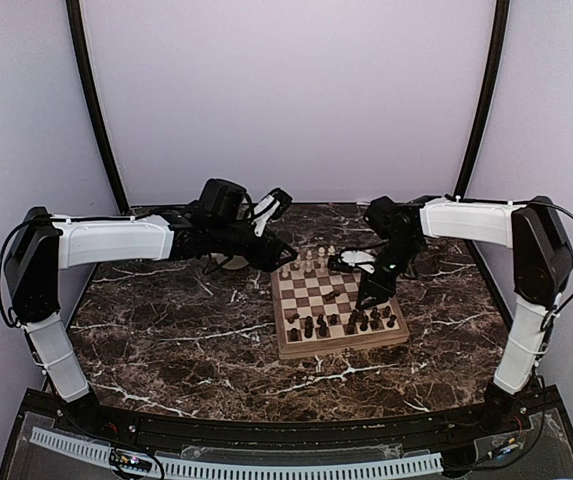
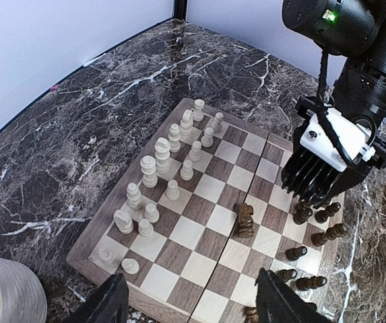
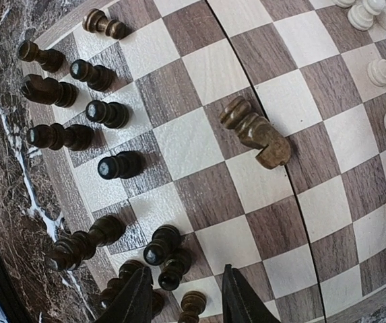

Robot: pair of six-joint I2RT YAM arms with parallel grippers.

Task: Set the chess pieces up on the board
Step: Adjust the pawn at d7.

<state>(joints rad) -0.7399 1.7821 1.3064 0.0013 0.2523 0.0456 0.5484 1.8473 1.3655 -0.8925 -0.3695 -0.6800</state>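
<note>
The board (image 1: 341, 347) lies right of the table's middle. Cream-white chess pieces (image 2: 160, 158) crowd its far-left side in two rough rows. Dark chess pieces (image 3: 105, 114) cluster on the opposite side. A brown knight (image 2: 245, 219) lies alone mid-board. My left gripper (image 2: 193, 303) hovers open above the board's far-left corner, nothing between its fingers. My right gripper (image 3: 187, 296) is open low over the dark cluster. A small brown piece (image 3: 191, 306) shows between its fingertips, untouched, and two dark pawns (image 3: 166, 256) stand just ahead of the left finger (image 3: 135, 299).
A cream mug (image 2: 4, 296) stands on the marble tabletop (image 1: 166, 340) just off the board's white-side corner, under my left arm. In the left wrist view my right gripper (image 2: 324, 178) hangs over the dark pieces. White walls close the table's back and sides.
</note>
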